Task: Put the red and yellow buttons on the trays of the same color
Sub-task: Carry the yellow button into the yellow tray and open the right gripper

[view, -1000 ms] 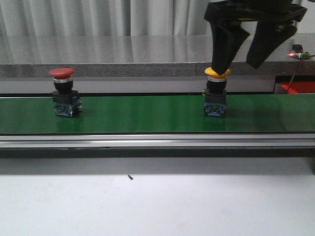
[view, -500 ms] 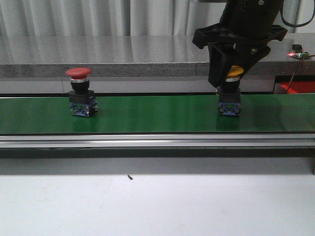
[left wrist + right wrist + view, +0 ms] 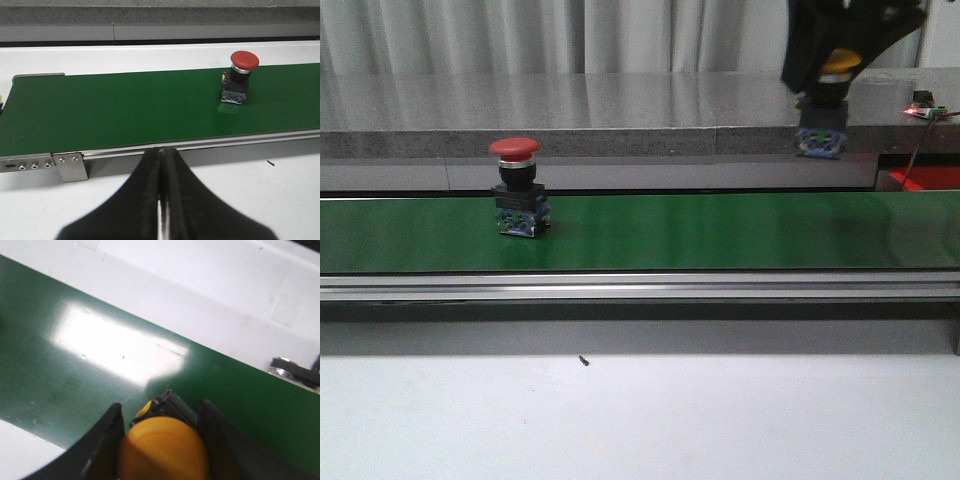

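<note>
A red button [image 3: 516, 188] with a black body and blue base stands upright on the green conveyor belt [image 3: 720, 232], left of centre; it also shows in the left wrist view [image 3: 240, 77]. My right gripper [image 3: 835, 60] is shut on the yellow button [image 3: 828, 105] and holds it in the air above the belt's right part; the right wrist view shows its yellow cap [image 3: 162, 450] between the fingers [image 3: 107, 440]. My left gripper [image 3: 161, 155] is shut and empty, in front of the belt's near rail. No trays are in view.
A grey ledge [image 3: 570, 115] runs behind the belt. A metal rail [image 3: 620, 285] borders the belt's front, with a bracket [image 3: 70, 165] near its end. White tabletop [image 3: 620, 410] lies in front. A red object [image 3: 925, 178] and a small circuit board [image 3: 925, 108] sit at far right.
My right gripper closed on the yellow button and lifted it up and to the right, off the belt. The red button has travelled rightward along the belt.
</note>
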Robot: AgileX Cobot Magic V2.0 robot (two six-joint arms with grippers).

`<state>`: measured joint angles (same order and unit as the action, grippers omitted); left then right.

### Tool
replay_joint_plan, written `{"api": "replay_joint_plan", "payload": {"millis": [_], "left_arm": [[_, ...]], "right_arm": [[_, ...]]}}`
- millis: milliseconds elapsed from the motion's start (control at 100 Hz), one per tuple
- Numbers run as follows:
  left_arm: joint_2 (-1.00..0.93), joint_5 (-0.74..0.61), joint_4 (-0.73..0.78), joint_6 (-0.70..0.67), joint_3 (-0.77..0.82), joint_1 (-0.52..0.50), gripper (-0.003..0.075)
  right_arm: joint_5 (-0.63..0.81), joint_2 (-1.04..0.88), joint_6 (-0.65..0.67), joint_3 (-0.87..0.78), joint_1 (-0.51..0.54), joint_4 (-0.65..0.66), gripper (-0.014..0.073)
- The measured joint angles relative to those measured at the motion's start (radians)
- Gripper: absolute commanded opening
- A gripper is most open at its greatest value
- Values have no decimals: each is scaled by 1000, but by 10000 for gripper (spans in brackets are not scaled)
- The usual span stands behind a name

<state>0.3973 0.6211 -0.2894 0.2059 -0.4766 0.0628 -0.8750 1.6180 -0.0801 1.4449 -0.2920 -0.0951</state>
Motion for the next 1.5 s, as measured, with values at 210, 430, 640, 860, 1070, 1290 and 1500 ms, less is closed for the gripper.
{"api": "replay_joint_plan", "payload": {"millis": [210, 430, 640, 860, 1070, 1290, 1500], "left_arm": [[0, 0, 0, 0, 0, 0, -20], [0, 0, 0, 0, 0, 0, -20], [0, 0, 0, 0, 0, 0, -20], [0, 0, 0, 0, 0, 0, -20], [0, 0, 0, 0, 0, 0, -20], [0, 0, 0, 0, 0, 0, -20], [0, 0, 0, 0, 0, 0, -20]], "right_arm": [[-54, -108, 42, -41, 111, 18, 56], [-65, -215, 53, -190, 253, 36, 56], [-65, -305, 56, -331, 395, 38, 56], [-39, -358, 56, -449, 540, 38, 56], [53, -360, 92, -547, 624, 38, 56], [168, -346, 107, -615, 673, 38, 56], [224, -255, 107, -624, 673, 5, 56]]}}
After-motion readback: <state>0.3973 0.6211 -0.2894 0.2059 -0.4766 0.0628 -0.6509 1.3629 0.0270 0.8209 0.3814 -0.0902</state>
